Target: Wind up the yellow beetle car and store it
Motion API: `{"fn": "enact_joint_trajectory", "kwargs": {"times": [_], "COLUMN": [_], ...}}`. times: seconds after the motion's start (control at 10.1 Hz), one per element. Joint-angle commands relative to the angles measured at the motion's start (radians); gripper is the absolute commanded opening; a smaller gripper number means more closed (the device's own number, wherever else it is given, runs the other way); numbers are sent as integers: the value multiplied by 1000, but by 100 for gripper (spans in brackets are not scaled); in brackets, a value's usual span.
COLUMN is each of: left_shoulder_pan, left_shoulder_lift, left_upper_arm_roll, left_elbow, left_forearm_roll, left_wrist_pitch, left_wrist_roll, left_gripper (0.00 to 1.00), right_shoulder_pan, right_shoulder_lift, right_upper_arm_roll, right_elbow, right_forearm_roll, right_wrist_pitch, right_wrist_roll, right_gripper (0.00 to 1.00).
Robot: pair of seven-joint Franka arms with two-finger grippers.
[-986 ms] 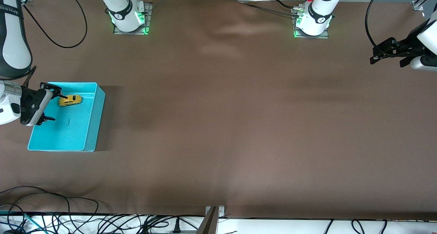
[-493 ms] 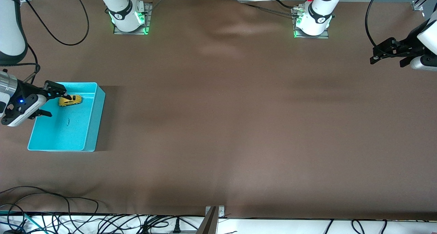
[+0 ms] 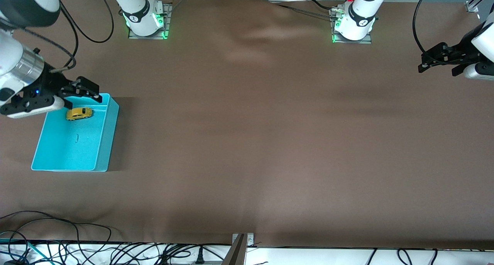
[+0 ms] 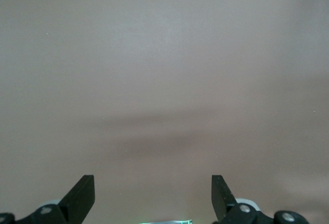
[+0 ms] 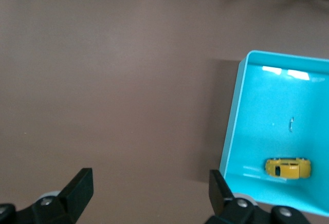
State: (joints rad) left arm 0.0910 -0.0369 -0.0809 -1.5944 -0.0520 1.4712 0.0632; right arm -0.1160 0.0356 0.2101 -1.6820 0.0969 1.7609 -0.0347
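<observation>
We see the yellow beetle car (image 3: 79, 113) lying inside the turquoise bin (image 3: 104, 141), on the bin floor near the wall farthest from the front cam, at the right arm's end of the table (image 3: 251, 141). In the right wrist view the car (image 5: 288, 168) sits in a corner of the bin (image 5: 234, 131), nothing touching it. The right gripper (image 3: 83, 94) hangs in the air over the bin's rim nearest the robot bases, fingers spread wide, holding nothing; both fingertips (image 5: 82, 183) show apart w/ bare table between them. The left gripper (image 3: 426, 62) waits over the table at the left arm's end, well apart from bin & car, also spread wide & empty; its wrist view shows brown table top and a bit of a pale edge between the fingers (image 4: 85, 188).
</observation>
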Motion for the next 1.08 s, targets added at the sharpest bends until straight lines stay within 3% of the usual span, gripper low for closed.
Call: {"fn": "enact_joint_trajectory", "kwargs": {"times": [0.0, 0.2, 0.59, 0.99], "left_shoulder_pan": [-1, -1, -2, -2], "left_shoulder_lift": [2, 2, 2, 2], "left_upper_arm_roll": [1, 1, 0, 1], "left_elbow": [19, 19, 19, 19], "left_forearm_roll": [-12, -12, -12, -12], "left_wrist_pitch": [-14, -14, -14, -14], "left_wrist_roll": [-3, -3, -3, -3], "left_gripper": [100, 100, 100, 100], "right_shoulder_pan": [50, 132, 133, 136], "right_shoulder_lift": [-107, -114, -17, -5], "right_upper_arm_roll": [-35, -125, -130, -127], "right_elbow": [-47, -39, 1, 24], "right_forearm_roll": [-23, -39, -77, -88], "right_wrist_pitch": [-32, -20, -32, -78], "right_wrist_roll": [100, 102, 121, 121], "right_gripper": [100, 100, 100, 100]}}
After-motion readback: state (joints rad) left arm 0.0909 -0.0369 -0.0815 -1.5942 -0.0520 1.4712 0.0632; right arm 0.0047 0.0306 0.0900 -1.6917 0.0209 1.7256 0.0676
